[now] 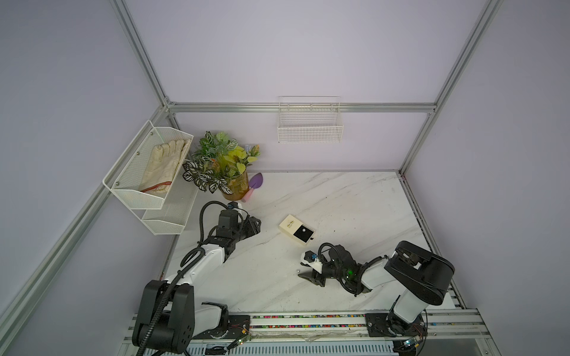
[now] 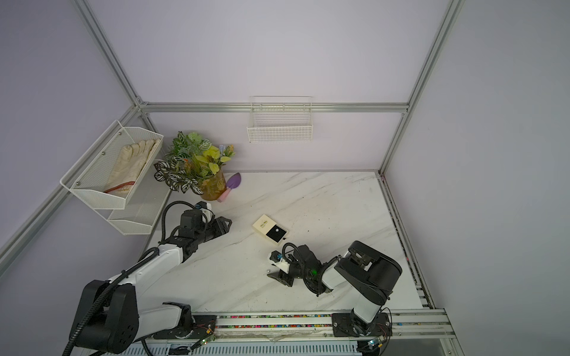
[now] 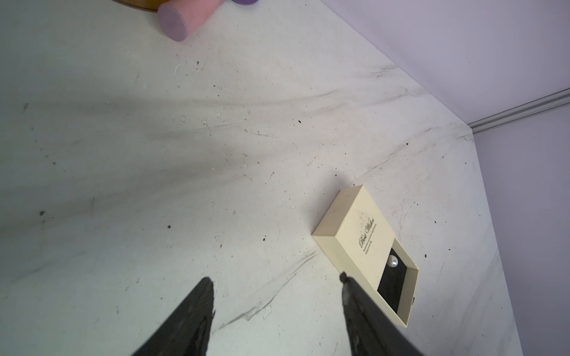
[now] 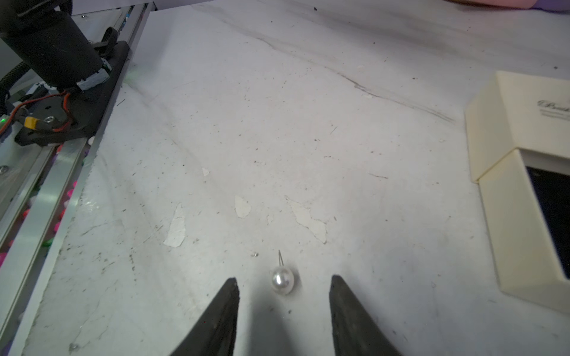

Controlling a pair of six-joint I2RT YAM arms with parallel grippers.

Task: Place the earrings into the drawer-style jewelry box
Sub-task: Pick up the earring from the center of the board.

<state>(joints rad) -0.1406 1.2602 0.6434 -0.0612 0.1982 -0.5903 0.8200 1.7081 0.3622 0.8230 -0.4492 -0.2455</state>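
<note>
Pearl stud (image 4: 282, 281), glossy, by spread right gripper (image 4: 283, 278), twin (image 3: 392, 262) in cream box (image 3: 354, 225), left gripper (image 3: 275, 276) spread

Pretty even, soft light from above, faint shadows on the table (image 3: 185, 138), wide-angle bending at the edges, box (image 4: 505, 215) slightly blurry up close.

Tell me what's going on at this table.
A two-armed robot is loading a drawer-style jewelry box. Its black-lined tray is slid out, with one pearl stud earring already in it. The second earring lies on the marble table, and the right gripper is open with its tips on either side of it, not yet gripping. The left gripper is open and empty, apart from the box.
</note>
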